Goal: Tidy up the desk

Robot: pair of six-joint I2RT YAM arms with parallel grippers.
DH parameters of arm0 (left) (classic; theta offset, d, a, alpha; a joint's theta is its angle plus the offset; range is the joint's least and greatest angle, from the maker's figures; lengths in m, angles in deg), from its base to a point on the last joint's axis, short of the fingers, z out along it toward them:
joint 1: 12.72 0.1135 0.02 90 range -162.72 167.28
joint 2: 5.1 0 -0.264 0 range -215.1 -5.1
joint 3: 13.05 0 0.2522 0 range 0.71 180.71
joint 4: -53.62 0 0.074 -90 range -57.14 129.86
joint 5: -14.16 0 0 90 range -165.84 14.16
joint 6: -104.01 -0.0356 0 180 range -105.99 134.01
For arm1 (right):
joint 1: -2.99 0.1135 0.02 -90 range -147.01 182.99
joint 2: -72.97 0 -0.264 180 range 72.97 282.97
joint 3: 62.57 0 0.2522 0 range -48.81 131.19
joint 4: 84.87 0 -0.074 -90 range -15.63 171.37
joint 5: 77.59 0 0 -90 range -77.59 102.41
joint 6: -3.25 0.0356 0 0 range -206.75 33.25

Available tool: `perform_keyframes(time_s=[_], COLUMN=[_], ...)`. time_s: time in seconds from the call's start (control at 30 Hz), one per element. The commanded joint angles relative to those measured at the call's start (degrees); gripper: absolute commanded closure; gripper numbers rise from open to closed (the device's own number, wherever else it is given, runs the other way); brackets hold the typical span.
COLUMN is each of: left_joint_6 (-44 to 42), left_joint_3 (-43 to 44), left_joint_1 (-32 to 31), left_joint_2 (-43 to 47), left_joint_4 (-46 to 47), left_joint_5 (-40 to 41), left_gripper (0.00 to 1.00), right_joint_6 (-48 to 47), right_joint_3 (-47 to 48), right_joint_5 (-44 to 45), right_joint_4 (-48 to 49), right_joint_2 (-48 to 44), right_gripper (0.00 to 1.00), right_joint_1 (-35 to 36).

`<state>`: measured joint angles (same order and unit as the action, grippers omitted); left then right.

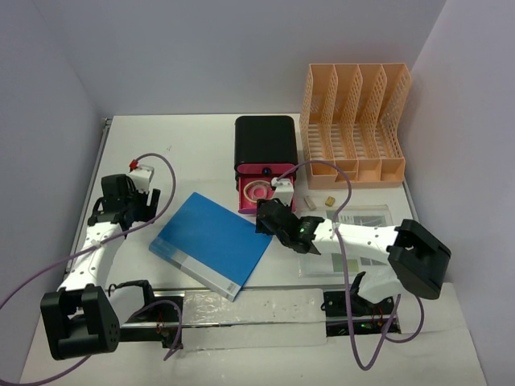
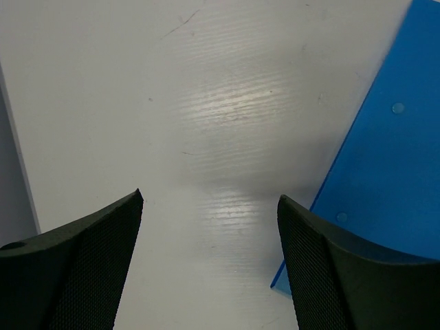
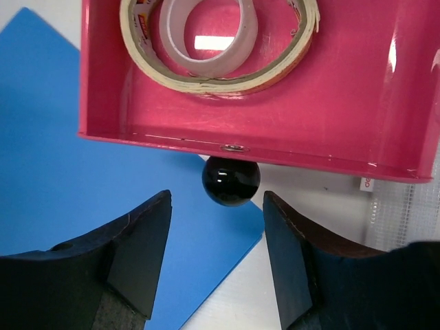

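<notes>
Right wrist view: the black knob [image 3: 231, 181] of the pink drawer [image 3: 357, 103] is bracketed by the open right pincer [image 3: 216, 220], so closing on it seems called for; the left pincer [image 2: 210, 206] is held open over the desk [image 2: 206, 103], left of the drawer.

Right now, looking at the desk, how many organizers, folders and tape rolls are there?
Organizers: 2, orange file rack and black drawer box
Folders: 1, blue folder
Tape rolls: 2, large beige roll around small white roll, in the pink drawer
Total: 5
</notes>
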<state>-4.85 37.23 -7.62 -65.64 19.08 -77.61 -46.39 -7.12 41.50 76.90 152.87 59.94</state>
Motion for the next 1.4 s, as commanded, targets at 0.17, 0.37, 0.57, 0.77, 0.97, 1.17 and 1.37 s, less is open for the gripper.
perform_keyframes(time_s=[0.17, 0.37, 0.57, 0.77, 0.97, 1.17, 1.37], left_joint_6=[-0.36, -0.29, -0.33, -0.38, -0.56, -0.73, -0.97], left_joint_3=[0.90, 0.39, 0.30, 0.61, 0.66, 0.74, 0.92], left_joint_1=[0.43, 0.43, 0.61, 0.87, 1.17, 1.57, 1.84], left_joint_2=[-1.88, -3.49, -3.93, -4.24, -3.97, -4.23, -4.21], left_joint_4=[3.46, 4.76, 4.47, 4.03, 3.52, 3.21, 2.67], left_joint_5=[-2.92, -2.20, -1.79, -2.75, -3.38, -4.70, -5.70], left_gripper=[0.16, 0.16, 0.17, 0.17, 0.17, 0.18, 0.17], right_joint_6=[-0.19, -1.01, -3.32, -5.12, -7.11, -10.47, -13.23], right_joint_3=[4.00, 2.56, 2.41, 5.13, 8.68, 10.92, 14.23], right_joint_5=[7.36, 9.74, 11.36, 11.03, 11.67, 11.86, 9.55], right_joint_4=[1.41, 3.95, 8.83, 10.93, 12.35, 15.88, 18.59], right_joint_2=[2.44, -0.75, -1.92, 1.51, 5.98, 10.07, 14.09], right_gripper=[0.53, 0.58, 0.59, 0.58, 0.58, 0.58, 0.58], right_joint_1=[-0.43, -0.50, -0.96, -2.91, -4.63, -6.94, -10.42])
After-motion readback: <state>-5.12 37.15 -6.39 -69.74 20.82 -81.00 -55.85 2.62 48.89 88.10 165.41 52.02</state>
